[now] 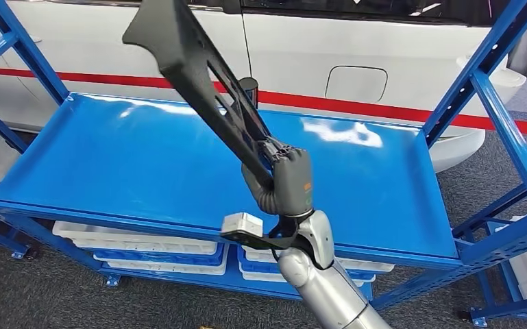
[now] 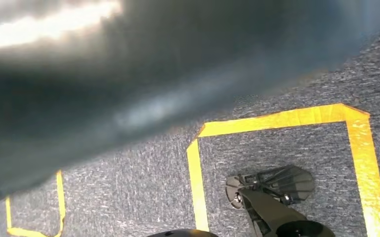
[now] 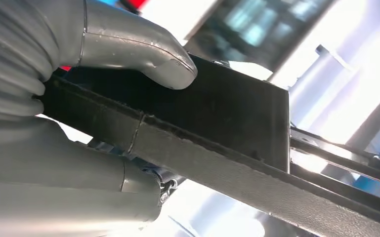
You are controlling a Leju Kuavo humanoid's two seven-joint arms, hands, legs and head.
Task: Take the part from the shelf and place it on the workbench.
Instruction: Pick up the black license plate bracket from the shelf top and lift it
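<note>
Plainly, the right hand (image 1: 284, 179) was clamped on the lower end of a long black part (image 1: 199, 75), a flat, slotted plastic trim piece that rose tilted up and to the left from the grip, its broad upper end high above the blue shelf (image 1: 109, 164). The part was in the air, touching nothing but the hand, over the middle of the shelf's glossy deck. In the right wrist view the thick grey thumb (image 3: 143, 47) pressed down on the part's (image 3: 217, 113) dark face while the other fingers (image 3: 69, 173) wrapped beneath its edge, so the piece was held between them. The silver right arm (image 1: 322, 281) came up from below, with a small white camera block (image 1: 241, 223) at the wrist. Under the shelf's deck sat white bins (image 1: 137, 241) on a lower level. Behind the shelf stood a white car (image 1: 356, 62) with a red barrier belt strung in front of it. The left wrist view looked down at grey carpet (image 2: 286, 148) marked with yellow tape (image 2: 276, 118), a blurred dark mass across most of it; whether the left hand was apart or together could not be told.
</note>
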